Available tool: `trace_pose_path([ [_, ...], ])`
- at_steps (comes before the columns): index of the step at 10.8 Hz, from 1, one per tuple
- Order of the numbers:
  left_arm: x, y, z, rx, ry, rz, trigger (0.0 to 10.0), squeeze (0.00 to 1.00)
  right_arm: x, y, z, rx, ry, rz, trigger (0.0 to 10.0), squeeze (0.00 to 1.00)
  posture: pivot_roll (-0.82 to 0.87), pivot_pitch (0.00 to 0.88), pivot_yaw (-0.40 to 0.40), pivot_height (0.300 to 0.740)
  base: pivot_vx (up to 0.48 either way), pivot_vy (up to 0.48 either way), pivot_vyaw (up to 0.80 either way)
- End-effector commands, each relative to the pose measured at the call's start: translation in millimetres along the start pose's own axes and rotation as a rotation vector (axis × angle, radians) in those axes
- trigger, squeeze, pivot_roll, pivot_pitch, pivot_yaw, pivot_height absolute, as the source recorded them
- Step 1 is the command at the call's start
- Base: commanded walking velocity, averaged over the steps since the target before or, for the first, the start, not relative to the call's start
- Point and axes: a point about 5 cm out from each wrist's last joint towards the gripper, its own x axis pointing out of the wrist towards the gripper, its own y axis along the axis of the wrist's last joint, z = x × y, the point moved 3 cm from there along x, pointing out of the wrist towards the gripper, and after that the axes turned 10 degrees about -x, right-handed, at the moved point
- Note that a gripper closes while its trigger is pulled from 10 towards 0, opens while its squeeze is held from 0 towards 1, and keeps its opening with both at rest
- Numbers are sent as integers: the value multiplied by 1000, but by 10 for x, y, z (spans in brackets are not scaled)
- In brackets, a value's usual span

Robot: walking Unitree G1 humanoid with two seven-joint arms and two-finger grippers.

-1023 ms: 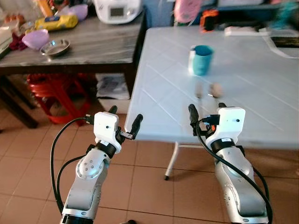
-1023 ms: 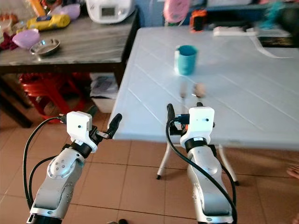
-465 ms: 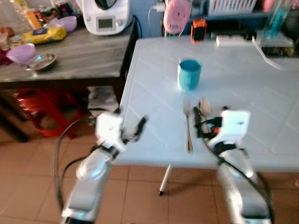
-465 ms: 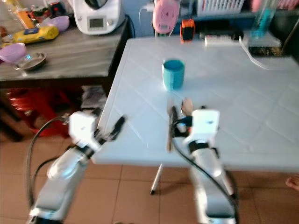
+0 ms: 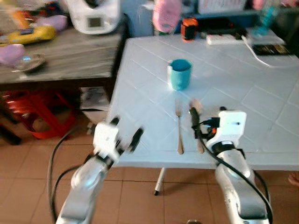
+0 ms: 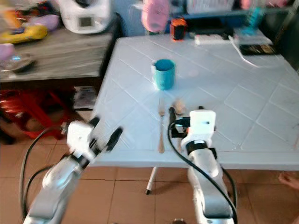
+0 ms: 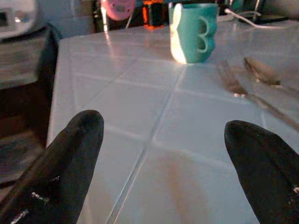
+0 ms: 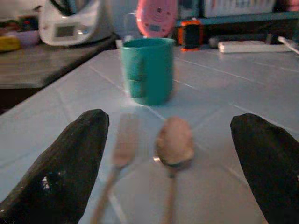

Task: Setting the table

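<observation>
Just ahead of the right gripper (image 8: 170, 154), on the pale blue table (image 5: 243, 88): spoon (image 8: 174, 144) and fork (image 8: 122, 151) lying side by side, handles running back toward the fingers, fork on the gripper's left, spoon roughly in line with the gap between the fingers. Beyond both utensils, farther from the gripper: teal mug (image 5: 180, 74) standing upright. Right gripper hovering over the table's near edge, fingers spread wide and grasping nothing. Left gripper (image 7: 163, 140) reaching over the near left corner of the table, fingers likewise parted and empty; from its wrist camera, mug lying ahead and fork tines and spoon bowl off to its right. Past the mug, along the table's far edge: pink round object (image 5: 166, 10), orange device (image 5: 189, 28) and white power strip (image 5: 227, 39). Off to the left gripper's left: dark wooden side table (image 5: 65, 56) bearing a white appliance (image 5: 93, 16), a yellow packet (image 5: 29, 33) and a metal bowl (image 5: 28, 63), blurred; red stool (image 5: 35, 112) beneath.
</observation>
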Motion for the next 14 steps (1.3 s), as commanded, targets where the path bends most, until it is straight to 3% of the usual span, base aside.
trace_pose_path([
  [1,-39,-15,-46,20,-5,-7,10000,0,-8,-15,-18,4,10,-12,10000,0,-172,138,106,740,0,0,0],
  [4,-84,-45,-19,68,-89,-31,10000,0,44,-18,-95,15,27,-40,10000,0,-172,139,100,740,0,0,0],
  [6,-99,-64,53,152,-191,-52,10000,0,75,-54,-142,38,41,-82,10000,0,-171,141,99,740,0,0,0],
  [9,-97,-137,68,123,-195,-61,10000,0,142,-16,-273,36,80,-117,10000,0,-173,148,104,740,0,0,0],
  [11,-88,-196,71,116,-200,-68,10000,0,187,22,-409,101,113,-141,10000,0,-171,150,105,740,0,0,0],
  [14,-76,-203,70,114,-210,-70,10000,0,182,-99,-391,152,88,-218,10000,0,-169,154,106,740,0,0,0],
])
